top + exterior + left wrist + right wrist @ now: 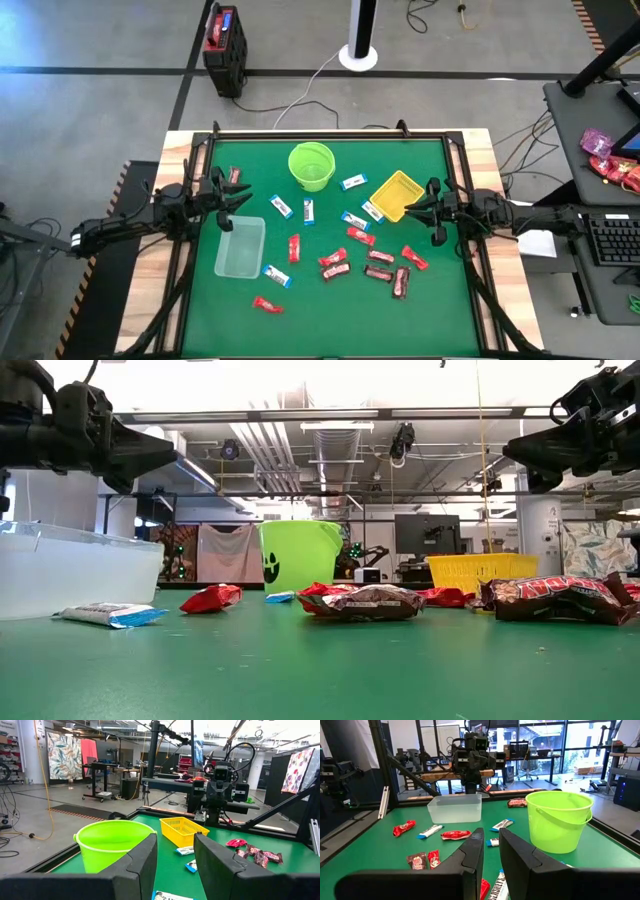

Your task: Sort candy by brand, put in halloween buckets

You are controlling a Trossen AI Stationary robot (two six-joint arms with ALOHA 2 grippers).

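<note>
The left tool hangs above the left part of the green desk, its fingers apart with nothing between them, just beyond the clear tub. The right tool hangs over the right edge of the yellow tray, fingers drawn nearly together around a narrow gap and holding nothing. The lime-green bucket stands near the far edge, between the two arms. Most of the candy lies loose in the middle and near-right of the mat: red bars and dark maroon bars bunched together, blue-and-white bars spread between bucket, tub and tray. One red bar lies alone towards the near edge. One blue-and-white bar touches the tub's near corner. The near-left corner and the far-right stretch of mat give open room.
</note>
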